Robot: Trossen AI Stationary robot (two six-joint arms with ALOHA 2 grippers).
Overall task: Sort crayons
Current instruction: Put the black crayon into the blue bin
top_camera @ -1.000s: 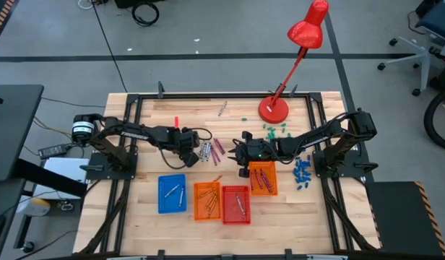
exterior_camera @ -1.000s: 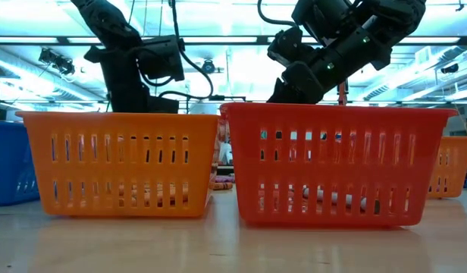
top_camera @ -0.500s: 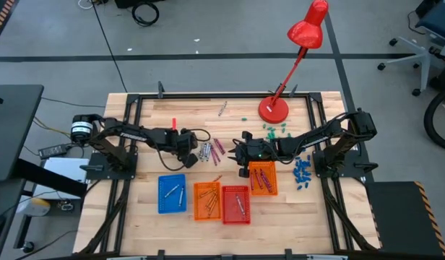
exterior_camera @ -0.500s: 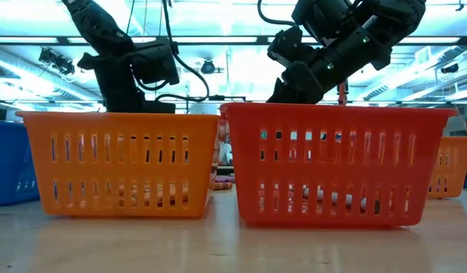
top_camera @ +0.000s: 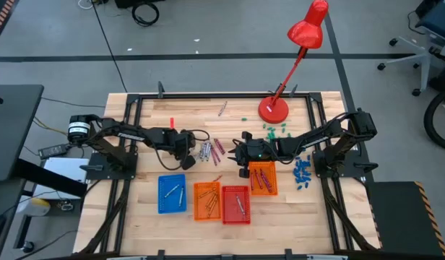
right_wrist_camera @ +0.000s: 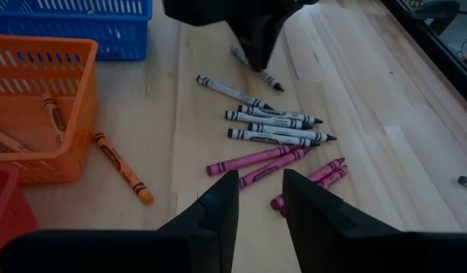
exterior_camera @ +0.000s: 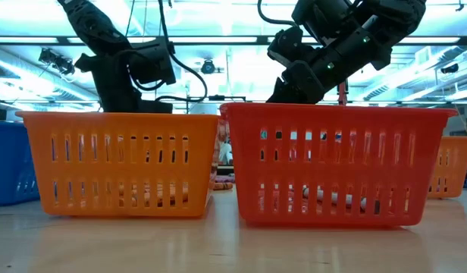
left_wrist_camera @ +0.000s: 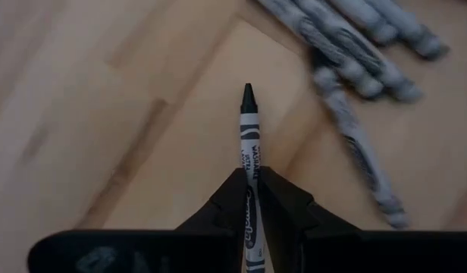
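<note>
1. I read the loose heap of short paper-wrapped wax crayons point(right_wrist_camera: 275, 136), grey-white and magenta-purple, as my landmark. It lies on the pale wooden table point(top_camera: 150, 119) between the two grippers.

2. The left gripper point(left_wrist_camera: 249, 193) hangs just beside that heap, on its left-arm side. Its fingers are closed tight on one grey-white black-tipped crayon point(left_wrist_camera: 247, 129), tip pointing forward, down at the wood.

3. The right gripper point(right_wrist_camera: 258, 199) waits on the heap's other side. Its fingers stand parted and hold nothing.

4. One orange wax crayon point(right_wrist_camera: 123, 168) lies near the heap, just beside the nearest orange slotted plastic basket point(right_wrist_camera: 63, 57).

5. I judge the step in hand as setting the gripped crayon down on the table beside the heap.

6. Next move, in my judgement: open the left gripper beside the heap and release the crayon on the table.

7. View differences:
   - Only the left wrist view proves the grip.
   - The high view alone lays out all baskets, including the red slotted plastic basket point(top_camera: 236, 204), and the red desk lamp point(top_camera: 298, 54) beyond the heap.
   - The low view shows basket walls; the heap is hidden behind them.
   - The right wrist view separates crayon colours best.
</note>
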